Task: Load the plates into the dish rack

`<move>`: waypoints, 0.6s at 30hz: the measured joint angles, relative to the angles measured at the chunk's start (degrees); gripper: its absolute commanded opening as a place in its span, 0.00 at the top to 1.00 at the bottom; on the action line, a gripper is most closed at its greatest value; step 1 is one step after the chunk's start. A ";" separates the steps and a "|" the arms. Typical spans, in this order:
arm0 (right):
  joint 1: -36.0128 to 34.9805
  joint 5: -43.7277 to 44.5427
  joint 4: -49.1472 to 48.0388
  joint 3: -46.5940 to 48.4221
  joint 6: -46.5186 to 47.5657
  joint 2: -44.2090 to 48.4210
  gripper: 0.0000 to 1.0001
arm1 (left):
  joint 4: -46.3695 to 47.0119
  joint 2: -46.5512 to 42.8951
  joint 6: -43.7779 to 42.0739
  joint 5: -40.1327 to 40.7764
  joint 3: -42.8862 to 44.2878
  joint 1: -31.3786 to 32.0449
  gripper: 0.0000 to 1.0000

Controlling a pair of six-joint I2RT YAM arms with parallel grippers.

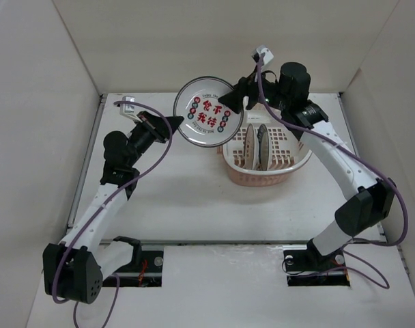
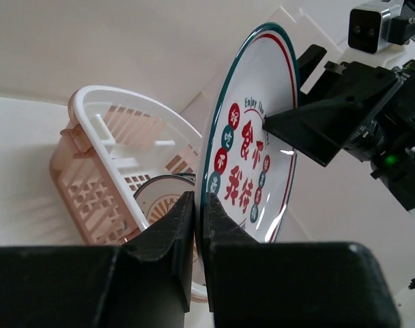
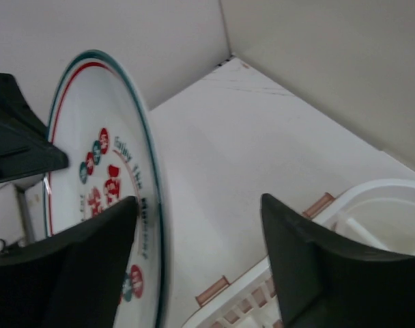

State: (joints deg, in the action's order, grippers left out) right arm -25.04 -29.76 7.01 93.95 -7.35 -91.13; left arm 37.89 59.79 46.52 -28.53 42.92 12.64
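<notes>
- Top external: red-character plate [image 1: 206, 113] faces camera, raised beside dish rack [image 1: 265, 179].
- Left gripper [image 1: 172, 125] clamps its left rim.
- Right gripper [image 1: 240, 90] straddles opposite rim, jaws spread.

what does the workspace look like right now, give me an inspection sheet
surface: white table, dish rack standing on it
job's things: plate with red characters held in the air by the rack; two plates on edge inside it
clutter: nothing seen
tools: left tool shut on the raised plate's rim; right tool open, fingers straddling the other side of the rim
cables: purple cables loop loose off both arms
surroundings: plain white walls on three sides
</notes>
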 measured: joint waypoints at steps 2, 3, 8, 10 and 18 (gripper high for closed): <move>0.70 -2.62 0.00 0.00 -0.50 -0.02 0.56 | 1.46 0.02 0.48 -0.52 -0.26 -0.02 1.00; 0.98 -4.26 -0.15 -0.04 -0.68 -0.02 0.76 | 1.86 0.17 0.72 -0.79 -0.44 -0.11 1.00; 1.79 -8.48 -0.22 -0.17 -4.63 0.00 1.00 | 2.36 1.79 0.33 -0.48 -1.18 -0.59 0.71; 2.23 -9.18 0.09 -0.87 -4.85 0.04 1.00 | 2.19 1.90 0.72 0.11 -1.18 -0.26 0.00; -2.25 24.26 13.57 -5.88 -3.91 12.11 1.00 | -2.38 1.18 1.31 5.88 -0.66 1.79 0.00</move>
State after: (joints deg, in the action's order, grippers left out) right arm -27.29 -5.50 20.58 88.07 -11.27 -79.02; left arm 35.51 60.97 47.83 -22.65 42.26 14.44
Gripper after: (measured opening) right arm 0.112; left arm 0.997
